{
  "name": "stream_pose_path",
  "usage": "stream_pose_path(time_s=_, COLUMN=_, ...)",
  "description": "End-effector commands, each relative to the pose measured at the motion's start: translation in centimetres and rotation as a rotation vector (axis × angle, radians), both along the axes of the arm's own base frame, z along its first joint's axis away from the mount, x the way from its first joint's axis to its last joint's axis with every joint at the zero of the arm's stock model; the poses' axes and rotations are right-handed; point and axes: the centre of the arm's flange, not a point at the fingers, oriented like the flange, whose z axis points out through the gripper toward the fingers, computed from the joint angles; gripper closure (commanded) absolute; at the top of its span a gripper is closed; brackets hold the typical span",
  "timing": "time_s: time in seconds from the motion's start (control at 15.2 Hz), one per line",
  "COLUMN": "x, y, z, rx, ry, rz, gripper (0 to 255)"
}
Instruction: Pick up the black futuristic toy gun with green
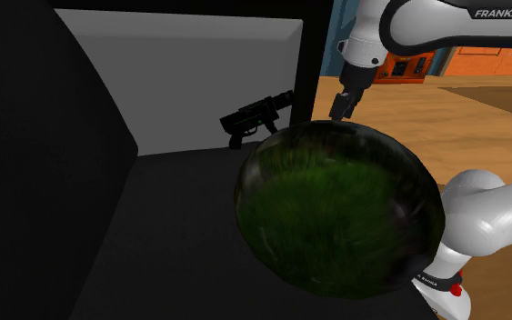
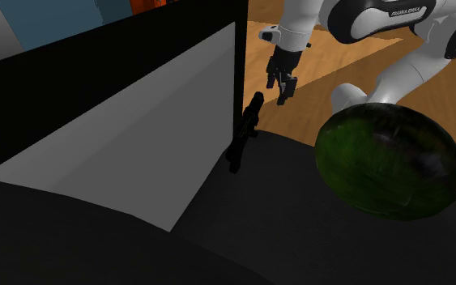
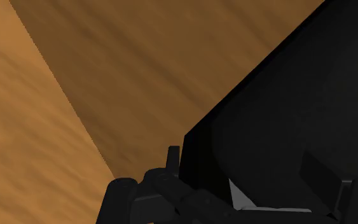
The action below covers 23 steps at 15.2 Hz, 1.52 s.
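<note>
Gripper hangs open and empty, apart from toy gun

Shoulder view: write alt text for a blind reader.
A black toy gun sits on a dark surface before a grey panel. To the view's right the gripper hangs apart from it; a dark green ball looms in front.

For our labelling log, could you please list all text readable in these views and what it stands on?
"FRANKA EM", cut by the picture's edge: on the white arm, shoulder view.
White lettering on the arm in the second exterior view: too small to read.
Tiny label on the dark band near the arm's base: too small to read.
Toy gun: none.
</note>
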Motion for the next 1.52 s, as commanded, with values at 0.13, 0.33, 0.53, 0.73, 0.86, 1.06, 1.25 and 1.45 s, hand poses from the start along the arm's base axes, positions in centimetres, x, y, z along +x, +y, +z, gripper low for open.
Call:
stream_pose_path(time_s=0.13, x=2.0, y=1.4, z=1.1, rx=-0.002, ry=0.015, rz=0.073, gripper=0)
stream_pose_path(time_s=0.33, x=4.9, y=3.9, z=2.6, rx=-0.004, ry=0.036, rz=0.183, gripper=0)
stream_pose_path(time_s=0.53, x=7.5, y=6.6, z=4.0, rx=-0.006, ry=0.058, rz=0.293, gripper=0)
stream_pose_path(time_s=0.73, x=9.9, y=9.7, z=5.4, rx=-0.008, ry=0.080, rz=0.402, gripper=0)
stream_pose_path(time_s=0.86, x=11.3, y=11.8, z=6.3, rx=-0.010, ry=0.095, rz=0.476, gripper=0)
stream_pose_path(time_s=1.06, x=13.1, y=15.2, z=7.6, rx=-0.012, ry=0.117, rz=0.585, gripper=0)
stream_pose_path(time_s=1.25, x=14.0, y=17.6, z=7.9, rx=-0.014, ry=0.131, rz=0.658, gripper=0)
stream_pose_path(time_s=1.45, x=14.0, y=17.6, z=6.3, rx=-0.014, ry=0.131, rz=0.658, gripper=0)
